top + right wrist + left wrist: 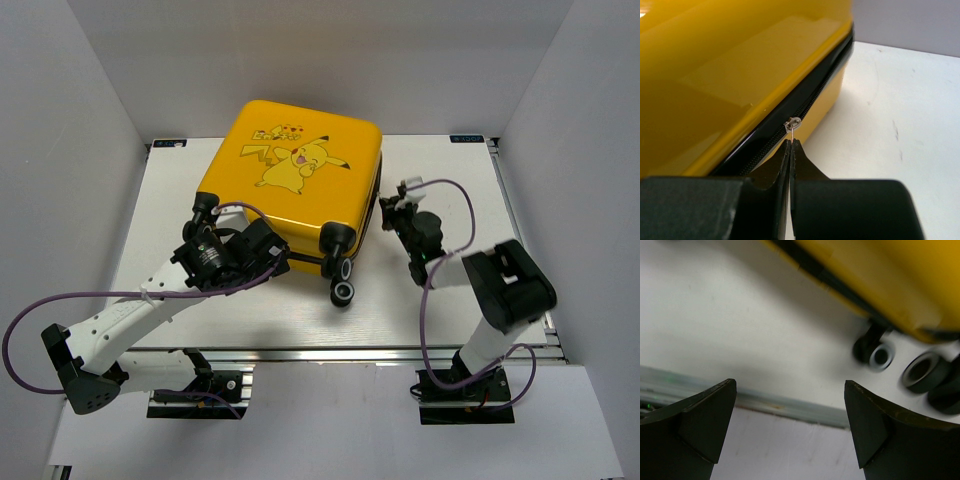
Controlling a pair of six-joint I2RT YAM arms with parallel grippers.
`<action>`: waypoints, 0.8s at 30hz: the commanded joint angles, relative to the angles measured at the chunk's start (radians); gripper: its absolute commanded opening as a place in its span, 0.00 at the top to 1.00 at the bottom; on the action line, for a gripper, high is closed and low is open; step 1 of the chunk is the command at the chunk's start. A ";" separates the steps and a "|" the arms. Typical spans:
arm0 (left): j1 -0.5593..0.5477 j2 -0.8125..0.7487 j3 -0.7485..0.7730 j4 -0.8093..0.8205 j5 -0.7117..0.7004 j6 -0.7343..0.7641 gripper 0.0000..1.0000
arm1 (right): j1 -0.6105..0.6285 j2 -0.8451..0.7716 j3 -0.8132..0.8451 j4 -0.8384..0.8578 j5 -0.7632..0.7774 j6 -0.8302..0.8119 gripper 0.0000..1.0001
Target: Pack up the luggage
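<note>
The yellow suitcase (pixel 290 160) lies flat and closed on the white counter (pixel 440 300), set toward the far middle, with its cartoon face up and its small black wheels (pixel 344 293) along the near edge. The left arm reaches in from the near left, and the left claw (pixel 790 385) hovers just beside the suitcase's near edge. Its two dark fingers (pixel 705 425) are spread wide with nothing between them. Through that gap the wrist view shows only bare counter and the counter's metal edge strip (pixel 790 407). The yellow shell and two of the wheels sit off to the upper right in that view, blurred. The right arm comes up along the suitcase's right side, and the right claw (pixel 791 142) is at the seam there. Its fingers (pixel 805 170) are pressed tightly together, and their tips pinch the thin silver zipper pull (pixel 792 123). The pull hangs from the black zipper (pixel 815 100), which runs along the side of the shell between the two yellow halves. The zipper looks closed beyond the pull, toward the far corner. The stretch nearer the claw shows to the left of the fingers.
</note>
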 commanded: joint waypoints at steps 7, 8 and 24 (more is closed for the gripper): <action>0.077 0.151 0.183 0.361 -0.014 0.424 0.02 | 0.192 -0.502 -0.372 -0.075 0.124 -0.026 1.00; 0.077 0.180 0.212 0.358 0.049 0.456 0.02 | 0.226 -0.534 -0.382 -0.110 0.123 -0.009 1.00; 0.059 0.059 -0.021 0.246 0.636 0.814 0.02 | 0.306 -0.568 -0.333 -0.342 0.072 0.060 1.00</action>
